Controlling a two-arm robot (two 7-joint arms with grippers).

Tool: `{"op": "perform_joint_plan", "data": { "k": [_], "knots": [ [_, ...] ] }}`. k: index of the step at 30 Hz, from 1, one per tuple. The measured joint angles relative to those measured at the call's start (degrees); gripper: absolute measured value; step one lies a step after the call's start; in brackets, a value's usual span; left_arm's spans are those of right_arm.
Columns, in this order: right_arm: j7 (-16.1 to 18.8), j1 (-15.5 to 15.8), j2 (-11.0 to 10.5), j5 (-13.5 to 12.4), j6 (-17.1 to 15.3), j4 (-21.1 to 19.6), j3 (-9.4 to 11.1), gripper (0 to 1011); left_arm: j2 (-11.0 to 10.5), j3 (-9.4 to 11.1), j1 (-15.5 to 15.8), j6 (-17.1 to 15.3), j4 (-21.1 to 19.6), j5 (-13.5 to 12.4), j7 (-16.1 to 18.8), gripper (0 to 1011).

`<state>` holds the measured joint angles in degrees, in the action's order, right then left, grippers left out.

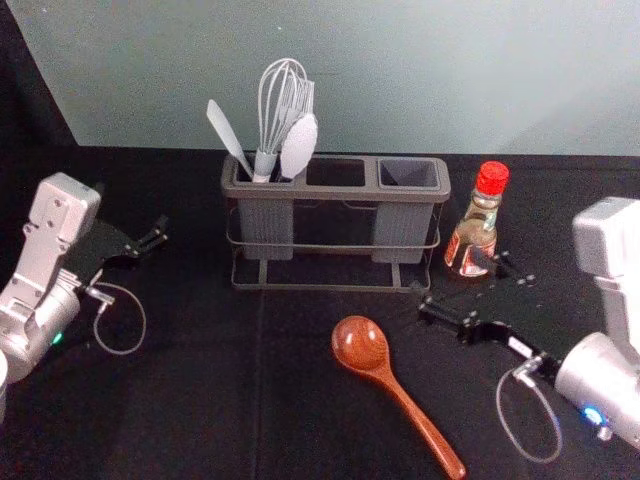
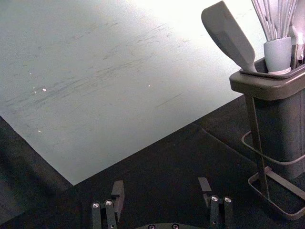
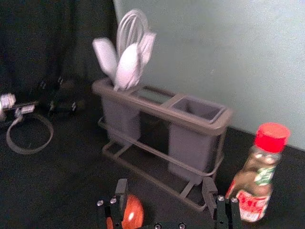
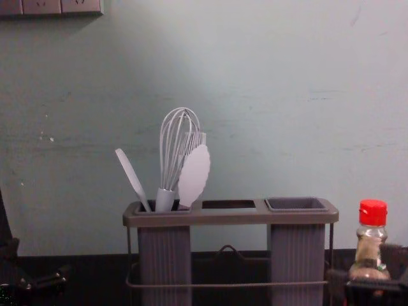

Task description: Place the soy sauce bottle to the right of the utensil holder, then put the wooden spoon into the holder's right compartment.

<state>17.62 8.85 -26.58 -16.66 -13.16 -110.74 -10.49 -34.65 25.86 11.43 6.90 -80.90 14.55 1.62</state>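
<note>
Right pincer [image 3: 165,185] wide open, gripping nothing; my left pincer [image 2: 161,186], open too, off the holder's left side. Spoon [image 1: 361,344] on the table [image 1: 190,390], yet to lift! Right compartment [image 1: 408,174] vacant. Bottle [image 1: 472,240] standing right of the holder [image 1: 336,286]: that half looks done!

In the head view, bare bench [image 1: 205,400] gives passage at lower left, up to the wooden spoon [image 1: 360,343]. Upper centre, the holder [image 1: 336,191] blocks; utensils [image 1: 299,148] jut at its left. Its right compartment [image 1: 408,174] gapes upward; a narrow gap separates the bottle [image 1: 490,180].
</note>
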Motion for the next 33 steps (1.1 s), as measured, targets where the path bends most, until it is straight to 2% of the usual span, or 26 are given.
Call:
{"op": "perform_joint_plan", "data": {
  "k": [1, 2, 4, 5, 8, 11, 12, 15, 17, 18, 21, 28, 33],
  "knots": [
    [0.0, -0.3, -0.4, 0.2, -1.4, -0.5, -0.5, 1002, 0.0, 0.0, 0.0, 0.0, 0.0, 0.0, 0.0, 1011],
    [0.0, -1.1, -1.0, 0.5, -4.8, -1.4, -1.4, 1000, 0.0, 0.0, 0.0, 0.0, 0.0, 0.0, 0.0, 1011],
    [0.0, -2.0, -1.6, 0.9, -8.1, -2.2, -2.5, 1000, 0.0, 0.0, 0.0, 0.0, 0.0, 0.0, 0.0, 1011],
    [0.1, -3.1, -2.0, 1.2, -10.9, -2.7, -3.5, 1002, 0.0, 0.0, 0.0, 0.0, 0.0, 0.0, 0.0, 1011],
    [-0.1, -5.3, -2.1, 2.2, -16.1, -3.3, -5.6, 1000, 0.0, 0.0, 0.0, 0.0, 0.0, 0.0, 0.0, 1011],
    [-0.4, -7.2, -1.8, 3.4, -20.4, -3.4, -7.3, 1000, 0.0, 0.0, 0.0, 0.0, 0.0, 0.0, 0.0, 1011],
    [-0.5, -8.8, -1.4, 4.2, -23.0, -3.2, -8.5, 1000, 0.0, 0.0, 0.0, 0.0, 0.0, 0.0, 0.0, 1011],
    [-0.7, -11.2, -0.4, 5.4, -27.0, -2.4, -10.4, 1000, 0.0, 0.0, 0.0, 0.0, 0.0, 0.0, 0.0, 1011],
    [-0.8, -14.5, 1.1, 6.8, -31.6, -0.7, -12.7, 1000, 0.0, 0.0, 0.0, 0.0, 0.0, 0.0, 0.0, 1011],
    [-0.8, -14.5, 1.1, 6.8, -31.6, -0.7, -12.7, 1002, 0.0, 0.0, 0.0, 0.0, 0.0, 0.0, 0.0, 1011],
    [-0.3, -17.7, 2.5, 8.2, -34.8, 1.5, -15.4, 1002, 0.0, 0.0, 0.0, 0.0, 0.0, 0.0, 0.0, 1011],
    [0.1, -21.5, 5.0, 10.8, -39.5, 5.3, -19.2, 1002, 0.0, 0.0, 0.0, 0.0, 0.0, 0.0, 0.0, 1011],
    [0.1, -23.5, 6.3, 12.5, -41.8, 7.5, -21.0, 1000, 0.0, 0.0, 0.0, 0.0, 0.0, 0.0, 0.0, 1011]
  ]
}}
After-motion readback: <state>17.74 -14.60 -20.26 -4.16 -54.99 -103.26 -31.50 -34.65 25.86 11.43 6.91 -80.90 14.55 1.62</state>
